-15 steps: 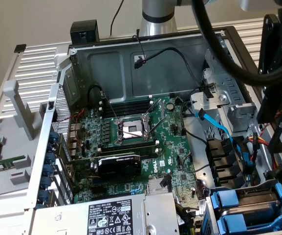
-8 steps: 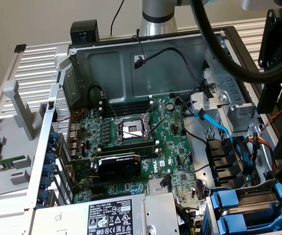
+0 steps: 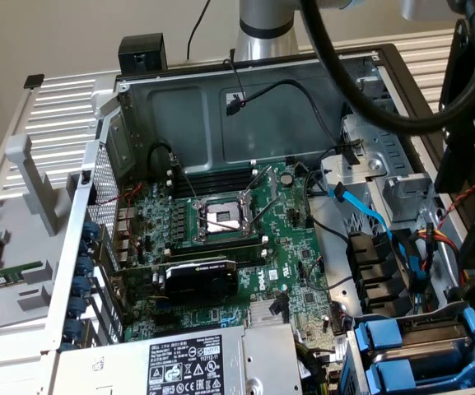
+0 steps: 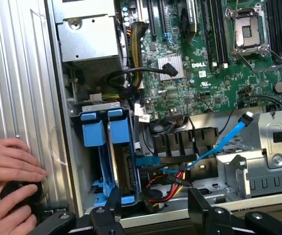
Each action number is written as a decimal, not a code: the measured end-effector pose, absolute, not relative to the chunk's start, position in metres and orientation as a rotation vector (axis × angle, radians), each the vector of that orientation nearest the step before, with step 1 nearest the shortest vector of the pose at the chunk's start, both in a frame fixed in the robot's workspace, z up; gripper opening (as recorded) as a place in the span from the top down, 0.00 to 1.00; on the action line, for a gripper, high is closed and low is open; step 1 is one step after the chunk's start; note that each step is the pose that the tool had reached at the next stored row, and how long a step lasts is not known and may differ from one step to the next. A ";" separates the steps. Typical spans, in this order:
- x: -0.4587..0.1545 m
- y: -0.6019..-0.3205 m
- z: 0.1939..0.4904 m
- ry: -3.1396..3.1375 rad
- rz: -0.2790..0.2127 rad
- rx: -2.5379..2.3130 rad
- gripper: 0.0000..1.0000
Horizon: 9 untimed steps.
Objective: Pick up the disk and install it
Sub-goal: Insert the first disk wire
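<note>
The disk (image 4: 115, 156), silver-grey in a bright blue carrier frame, stands edge-up in the drive bay at the corner of the open computer case. In the exterior view the disk (image 3: 435, 350) lies at the lower right, behind its blue carrier tabs. My gripper (image 4: 155, 208) hangs just off the end of the bay, open, its two black fingers (image 4: 114, 201) spread wide. Nothing is held between them. One finger is close to the end of the disk's blue frame, and I cannot tell whether it touches.
A person's hands (image 4: 11, 166) rest on the ribbed metal table beside the case, over a black round part (image 4: 16, 193). A grey power-supply box (image 3: 179, 362), the motherboard with its bare processor socket (image 3: 221, 218), a blue data cable (image 4: 224, 142) and red-yellow wires (image 4: 172, 183) crowd the bay.
</note>
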<state>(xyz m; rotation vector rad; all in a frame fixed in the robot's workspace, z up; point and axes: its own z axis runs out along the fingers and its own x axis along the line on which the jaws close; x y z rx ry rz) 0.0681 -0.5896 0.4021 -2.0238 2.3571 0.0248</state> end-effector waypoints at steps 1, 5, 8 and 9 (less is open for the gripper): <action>0.069 -0.588 0.402 2.358 0.025 -2.023 0.35; 0.074 -0.581 0.398 2.360 0.024 -2.021 0.35; 0.076 -0.580 0.395 2.379 0.019 -2.002 0.35; 0.076 -0.580 0.395 2.392 0.019 -1.986 0.35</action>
